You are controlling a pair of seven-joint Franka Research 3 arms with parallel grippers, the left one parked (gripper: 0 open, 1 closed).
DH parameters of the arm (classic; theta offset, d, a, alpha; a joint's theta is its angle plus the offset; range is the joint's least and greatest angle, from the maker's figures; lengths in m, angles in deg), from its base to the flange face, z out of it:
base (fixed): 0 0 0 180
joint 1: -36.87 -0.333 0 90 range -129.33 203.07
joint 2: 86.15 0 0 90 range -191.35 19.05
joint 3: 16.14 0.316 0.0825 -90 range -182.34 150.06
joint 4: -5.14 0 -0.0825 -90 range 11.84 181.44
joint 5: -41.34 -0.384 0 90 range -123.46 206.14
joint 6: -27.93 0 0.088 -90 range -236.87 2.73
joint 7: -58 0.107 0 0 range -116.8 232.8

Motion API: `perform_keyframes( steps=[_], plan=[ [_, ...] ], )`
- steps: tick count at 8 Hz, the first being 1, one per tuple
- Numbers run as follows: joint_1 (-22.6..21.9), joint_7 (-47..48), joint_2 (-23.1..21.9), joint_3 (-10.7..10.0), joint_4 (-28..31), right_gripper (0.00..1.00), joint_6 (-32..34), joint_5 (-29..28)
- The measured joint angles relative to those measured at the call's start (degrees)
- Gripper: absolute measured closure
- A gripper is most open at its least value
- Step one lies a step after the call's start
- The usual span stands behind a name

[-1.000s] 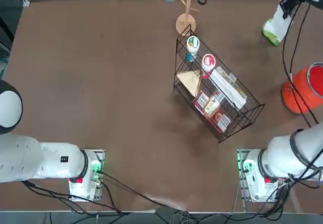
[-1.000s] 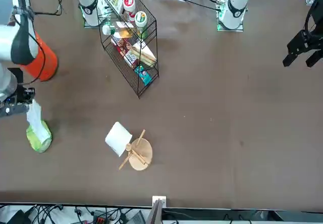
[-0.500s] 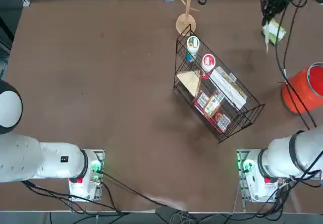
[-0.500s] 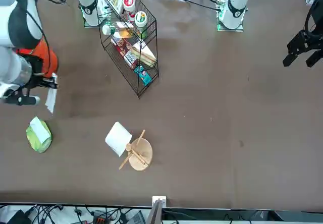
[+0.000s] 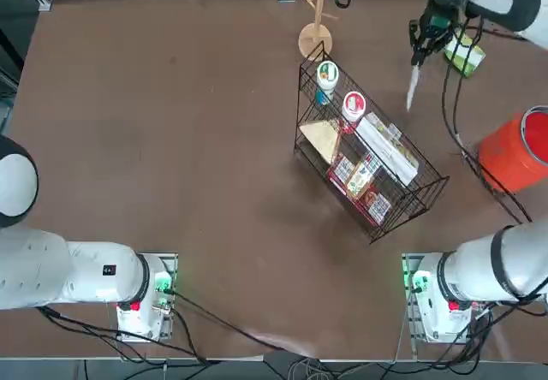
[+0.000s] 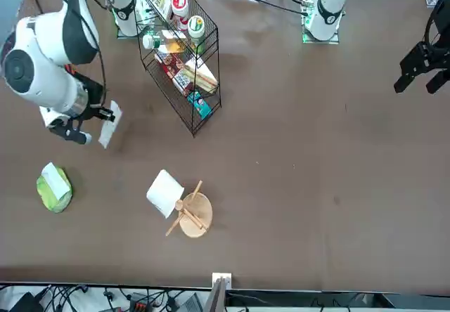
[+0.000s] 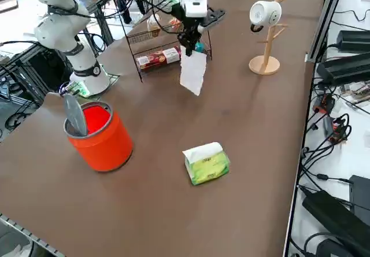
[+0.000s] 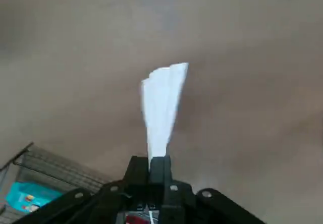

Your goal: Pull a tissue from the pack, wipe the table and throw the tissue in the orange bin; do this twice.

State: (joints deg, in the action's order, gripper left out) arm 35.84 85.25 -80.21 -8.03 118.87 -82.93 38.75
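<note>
We take this for a robotics lab: white jointed robot arms [image 5: 68,269] stand clamped at the edge of a wide brown table [image 5: 214,157]. Loose black cables [image 7: 324,153] and power adapters [image 7: 341,72] crowd the white surface [image 7: 354,124] alongside, and metal framing [image 6: 216,294] shows by the edge. The mug [image 7: 266,13] on its wooden stand [image 7: 265,64] and the wire basket [image 5: 370,140] of groceries sit as household props on the bench.
</note>
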Motion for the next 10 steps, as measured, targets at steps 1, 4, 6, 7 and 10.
perform_keyframes(
  steps=[1, 4, 6, 7, 10],
  plan=[
    [-1.5, 3.8, -0.6, 0.0, 3.3, 0.99, -3.6, -0.4],
    [-5.6, 14.3, -1.3, 0.0, 10.0, 0.99, -9.1, -0.5],
    [-6.1, 16.5, -3.8, 0.0, 12.8, 0.99, -9.2, -2.1],
    [-6.3, 17.2, -5.1, 0.0, 13.6, 0.99, -9.0, -3.8],
    [-8.2, 19.6, -7.1, 0.1, 16.4, 0.99, -8.6, -4.6]
  ],
)
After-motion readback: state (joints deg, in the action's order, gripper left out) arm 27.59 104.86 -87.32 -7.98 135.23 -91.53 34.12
